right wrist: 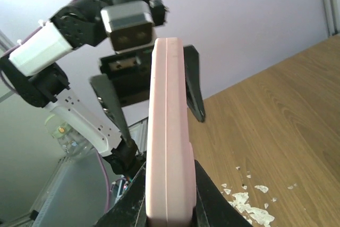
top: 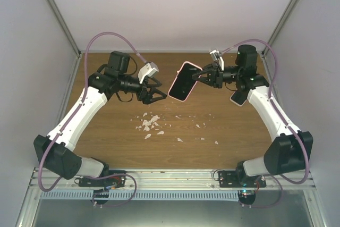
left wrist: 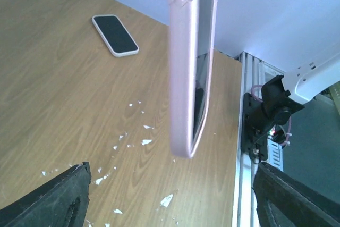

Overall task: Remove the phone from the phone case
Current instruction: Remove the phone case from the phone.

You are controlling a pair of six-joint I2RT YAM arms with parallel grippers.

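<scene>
A pink phone case [top: 183, 81] with the dark-screened phone [top: 182, 82] still in it hangs in the air above the table's far middle. My right gripper [top: 203, 76] is shut on its right end. In the right wrist view the case [right wrist: 167, 131] stands edge-on between my fingers [right wrist: 212, 200]. My left gripper [top: 154, 95] is open and empty, just left of the case and apart from it. In the left wrist view the case [left wrist: 186, 78] hangs edge-on ahead of my spread fingers [left wrist: 53, 200], with a sliver of screen [left wrist: 201, 99] showing.
A second phone [left wrist: 115, 34] with a white rim lies flat on the wooden table [top: 117, 142], partly under my right arm [top: 239, 98]. White scraps [top: 150, 123] are scattered mid-table. Grey walls enclose the table, and a metal rail [top: 170, 176] runs along the near edge.
</scene>
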